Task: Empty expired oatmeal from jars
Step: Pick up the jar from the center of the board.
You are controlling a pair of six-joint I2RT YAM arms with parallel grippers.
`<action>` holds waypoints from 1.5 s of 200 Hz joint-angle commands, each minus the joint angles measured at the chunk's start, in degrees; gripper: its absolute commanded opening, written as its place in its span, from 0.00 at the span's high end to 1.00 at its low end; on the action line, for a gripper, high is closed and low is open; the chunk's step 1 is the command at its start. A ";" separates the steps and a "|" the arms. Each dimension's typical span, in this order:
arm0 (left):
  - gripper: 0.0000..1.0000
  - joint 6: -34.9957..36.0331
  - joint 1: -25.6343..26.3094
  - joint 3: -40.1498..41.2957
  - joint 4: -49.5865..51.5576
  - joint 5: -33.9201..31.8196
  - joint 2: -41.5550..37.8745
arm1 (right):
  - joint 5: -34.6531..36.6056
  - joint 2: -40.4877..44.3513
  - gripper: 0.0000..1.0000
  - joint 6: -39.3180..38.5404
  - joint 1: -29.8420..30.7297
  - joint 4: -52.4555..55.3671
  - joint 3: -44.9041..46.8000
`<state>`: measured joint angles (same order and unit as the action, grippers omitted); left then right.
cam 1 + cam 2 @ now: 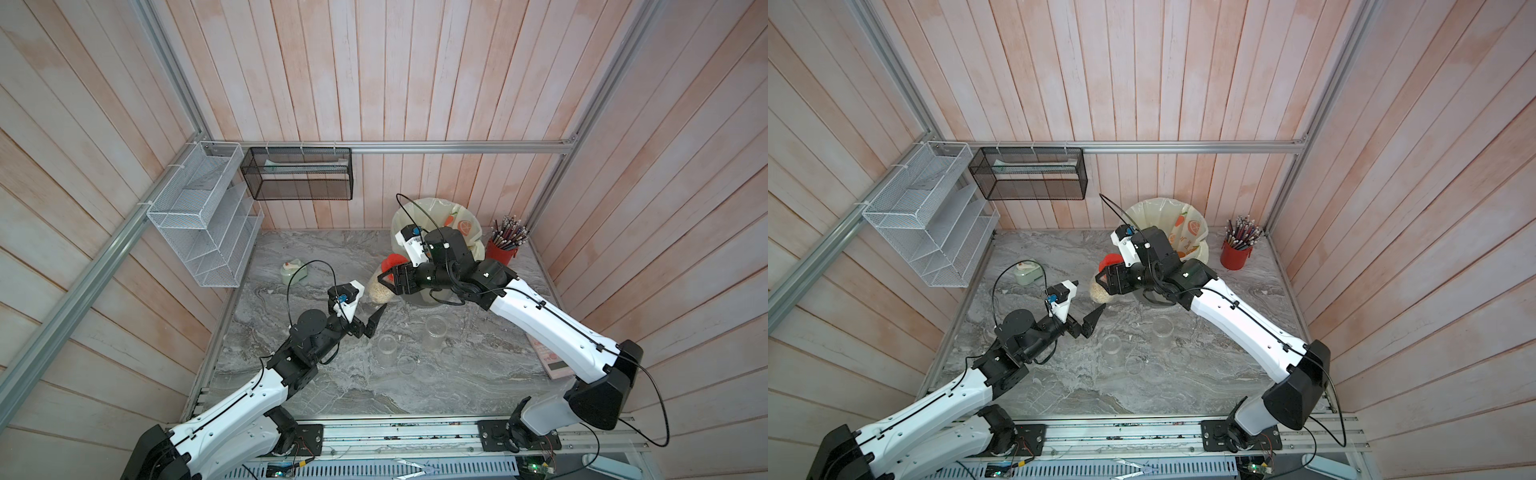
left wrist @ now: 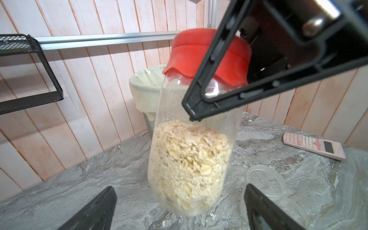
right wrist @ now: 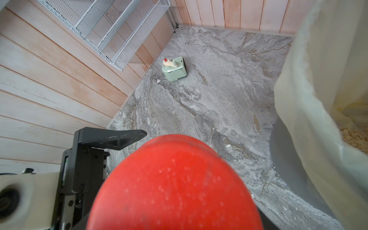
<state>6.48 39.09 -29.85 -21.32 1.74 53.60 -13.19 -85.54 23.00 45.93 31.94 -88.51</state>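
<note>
1. The right gripper (image 1: 384,276) is clamped on the neck of a jar (image 2: 175,99), just under its red lid (image 2: 191,53), and holds it in the air just beside the bin (image 1: 440,203), on the bin's left.
2. The jar hangs lid up and slightly tilted. Oatmeal (image 2: 189,159) fills its lower half, and the lid is on.
3. The left gripper (image 1: 375,319) is released, its jaws spread wide on either side of the jar's lower part and touching nothing.
4. Loose flakes (image 3: 354,137) lie inside the bin's yellowish bag.
5. Two empty jars (image 1: 386,349) (image 1: 434,331) stand upright and open on the table (image 1: 332,386), on the robot's side of the bin, with a clear lid (image 1: 406,365) lying flat beside them.
</note>
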 commanded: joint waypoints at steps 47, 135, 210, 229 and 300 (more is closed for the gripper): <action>0.00 3.32 0.20 -5.56 -2.17 4.97 5.20 | -3.25 2.99 0.67 1.87 0.56 -1.70 1.76; 0.03 4.03 0.20 -6.30 -1.60 9.20 7.92 | -4.72 3.97 0.67 2.84 0.78 -2.95 2.27; 0.07 4.18 0.22 -6.39 -2.56 9.34 7.92 | -5.00 4.06 0.67 3.27 1.04 -3.89 3.01; 0.10 4.15 0.23 -6.62 -2.46 9.72 8.41 | -5.00 4.00 0.67 3.27 1.32 -3.99 2.88; 0.38 3.76 0.20 -7.42 -2.85 10.31 9.32 | -4.96 4.50 0.66 3.44 1.79 -4.30 3.64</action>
<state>10.44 39.07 -35.35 -22.74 10.72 62.39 -16.69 -82.91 25.96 47.11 30.44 -85.10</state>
